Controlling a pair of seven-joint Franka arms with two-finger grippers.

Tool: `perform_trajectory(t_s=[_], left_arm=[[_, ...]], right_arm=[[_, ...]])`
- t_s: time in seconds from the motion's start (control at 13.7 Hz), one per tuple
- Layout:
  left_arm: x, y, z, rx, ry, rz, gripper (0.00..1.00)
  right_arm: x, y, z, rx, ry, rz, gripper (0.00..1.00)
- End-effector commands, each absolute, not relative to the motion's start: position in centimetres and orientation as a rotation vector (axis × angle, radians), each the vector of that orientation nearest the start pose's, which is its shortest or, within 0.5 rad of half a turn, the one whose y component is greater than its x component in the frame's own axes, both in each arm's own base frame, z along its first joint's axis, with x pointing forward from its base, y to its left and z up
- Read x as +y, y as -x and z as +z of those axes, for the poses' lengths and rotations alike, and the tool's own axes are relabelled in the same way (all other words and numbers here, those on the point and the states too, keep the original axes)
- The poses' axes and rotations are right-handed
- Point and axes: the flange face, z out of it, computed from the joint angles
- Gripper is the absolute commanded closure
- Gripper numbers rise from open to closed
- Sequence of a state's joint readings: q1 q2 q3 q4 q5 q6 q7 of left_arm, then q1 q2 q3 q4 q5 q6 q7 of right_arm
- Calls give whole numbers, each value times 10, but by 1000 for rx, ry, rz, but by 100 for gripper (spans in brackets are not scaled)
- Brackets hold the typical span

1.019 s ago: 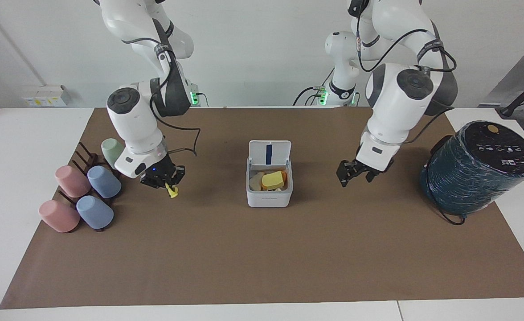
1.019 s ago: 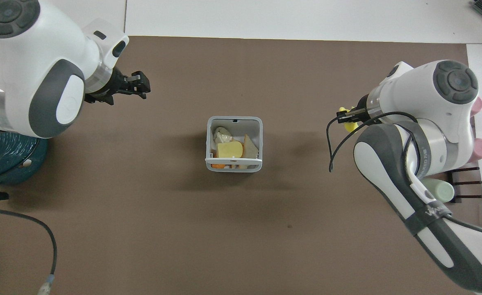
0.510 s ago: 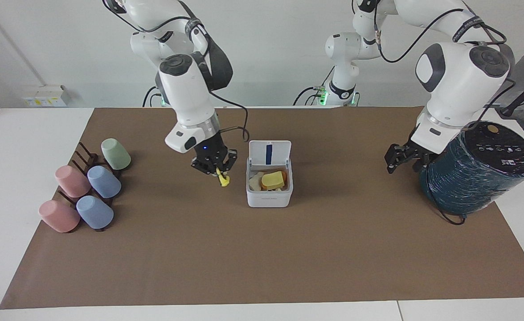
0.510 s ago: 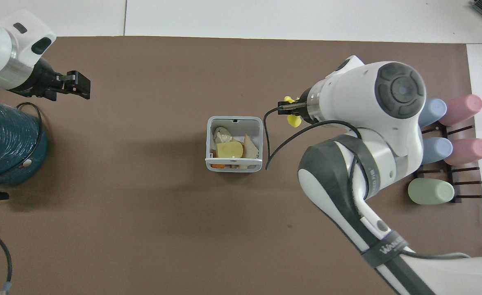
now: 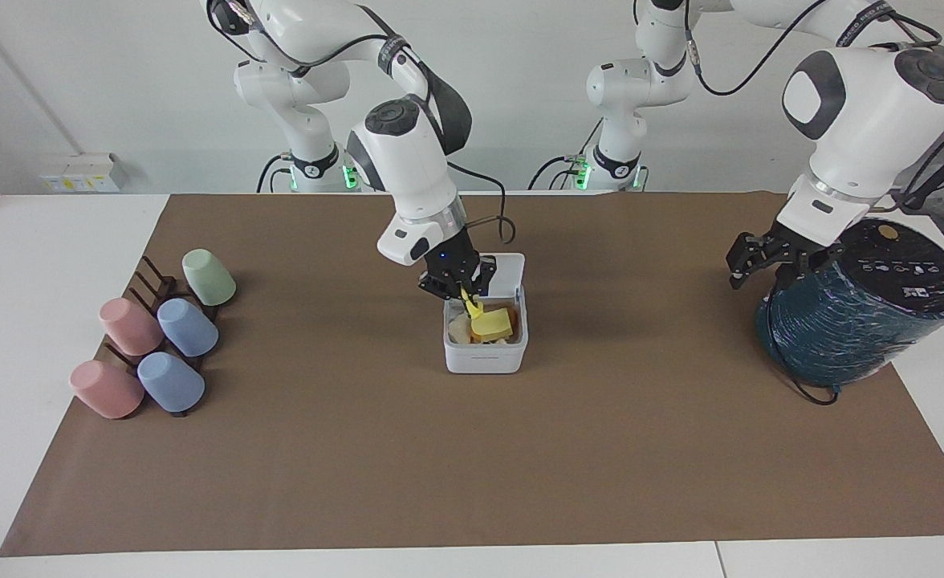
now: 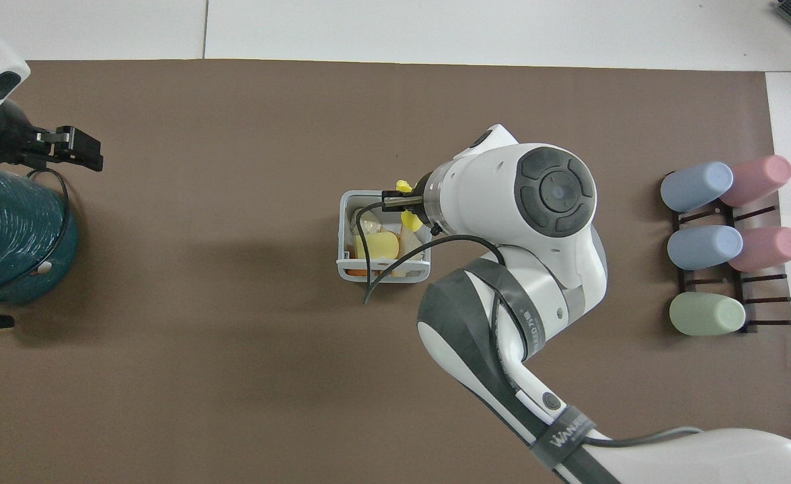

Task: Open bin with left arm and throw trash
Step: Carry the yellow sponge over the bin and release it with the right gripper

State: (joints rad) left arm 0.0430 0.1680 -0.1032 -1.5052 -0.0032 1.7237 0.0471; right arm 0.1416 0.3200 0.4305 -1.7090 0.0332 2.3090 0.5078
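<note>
The white bin (image 5: 484, 359) stands mid-table with its lid (image 5: 512, 270) hinged up; it also shows in the overhead view (image 6: 348, 270). In it lie a yellow block (image 5: 494, 323) (image 6: 377, 245) and a pale bread triangle (image 6: 406, 235). My right gripper (image 5: 461, 290) (image 6: 395, 199), with the blue wrist light, is shut on the curled yellow scrap (image 5: 470, 304) (image 6: 408, 218) and holds it over the open bin. My left gripper (image 5: 753, 263) (image 6: 76, 143) is open and empty, in the air beside the teal cylinder's top.
A big dark teal cylinder (image 5: 861, 301) (image 6: 5, 235) stands at the left arm's end of the brown mat. A rack of pastel cups (image 5: 155, 337) (image 6: 725, 242) lies at the right arm's end.
My right gripper carried the yellow scrap from beside the cup rack to over the open bin. My left gripper drew away from the bin toward the teal cylinder.
</note>
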Motion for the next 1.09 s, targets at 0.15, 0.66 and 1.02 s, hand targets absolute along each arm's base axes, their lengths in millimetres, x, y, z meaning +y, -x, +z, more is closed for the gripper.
perform_trajectory(t_s=[0.15, 0.66, 1.02], left_arm=[[-55, -600, 582, 213, 3151, -88, 18], [-71, -598, 583, 233, 3151, -87, 0], [-66, -591, 596, 228, 3148, -104, 0]], right_arm=[[355, -577, 421, 26, 2811, -204, 68], [357, -575, 415, 68, 2813, -183, 1], [338, -588, 439, 61, 2823, -278, 0]])
